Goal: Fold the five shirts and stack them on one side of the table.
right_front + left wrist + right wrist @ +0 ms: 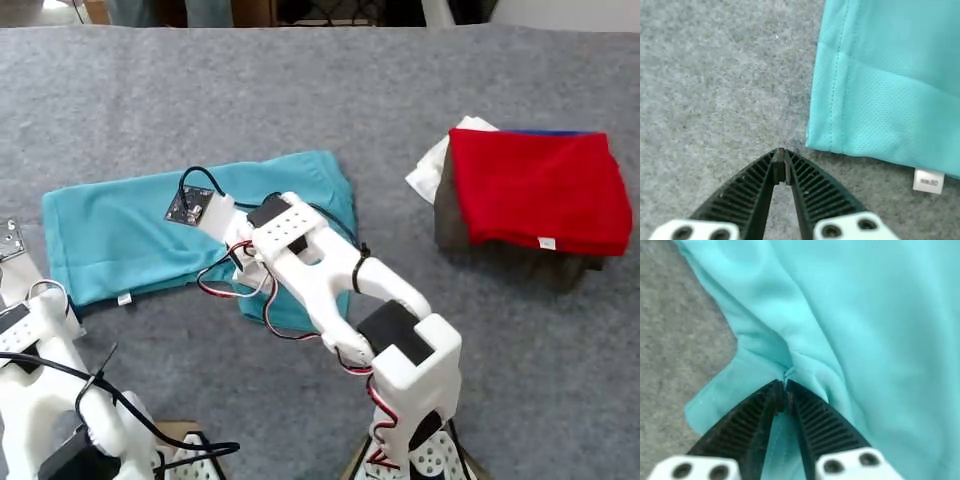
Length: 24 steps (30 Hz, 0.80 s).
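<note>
On teal shirt [880, 75], illegible white tag [929, 181]

Soft, even daylight falls from above in the high view, and the grey bench [300, 90] is bright from edge to edge. Shadows are weak. The stack of folded shirts [530, 190] throws the darkest one, a band along its near side, while the white right arm [330, 270] dims the teal shirt [120, 235] only slightly. In the left wrist view the black fingers [747, 190] are dark, their ribs catching a little light. In the right wrist view the shirt's folds are gently shaded.
</note>
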Tool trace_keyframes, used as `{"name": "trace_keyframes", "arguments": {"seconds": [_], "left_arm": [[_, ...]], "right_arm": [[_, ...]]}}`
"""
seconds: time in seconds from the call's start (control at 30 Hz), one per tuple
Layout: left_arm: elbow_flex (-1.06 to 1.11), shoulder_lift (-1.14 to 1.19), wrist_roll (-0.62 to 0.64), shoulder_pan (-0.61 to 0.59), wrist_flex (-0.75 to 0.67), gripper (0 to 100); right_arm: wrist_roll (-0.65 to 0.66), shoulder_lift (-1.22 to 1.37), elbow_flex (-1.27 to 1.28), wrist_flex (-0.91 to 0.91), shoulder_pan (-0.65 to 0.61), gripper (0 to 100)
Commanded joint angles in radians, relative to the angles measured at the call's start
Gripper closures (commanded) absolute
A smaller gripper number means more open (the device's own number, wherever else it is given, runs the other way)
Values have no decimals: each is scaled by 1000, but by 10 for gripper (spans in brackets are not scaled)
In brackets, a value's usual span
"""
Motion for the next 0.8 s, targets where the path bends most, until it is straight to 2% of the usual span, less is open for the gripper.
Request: {"name": "trace_keyframes", "arguments": {"seconds": [0.0, 0.23, 0.37, 0.67, 0.77], "left_arm": [[-4, -21, 3, -2, -15, 970], [-4, -23, 3, -2, -15, 970], [-4, -23, 3, -2, -15, 970], [-4, -23, 3, -2, -15, 970], [-4, -23, 3, -2, -15, 970]], "right_arm": [[12, -1, -62, 69, 5, 974], [14, -2, -197, 232, -2, 974], [15, -2, -237, 322, -46, 974], [17, -2, -220, 362, -107, 974], [61, -28, -216, 399, -103, 979]]}}
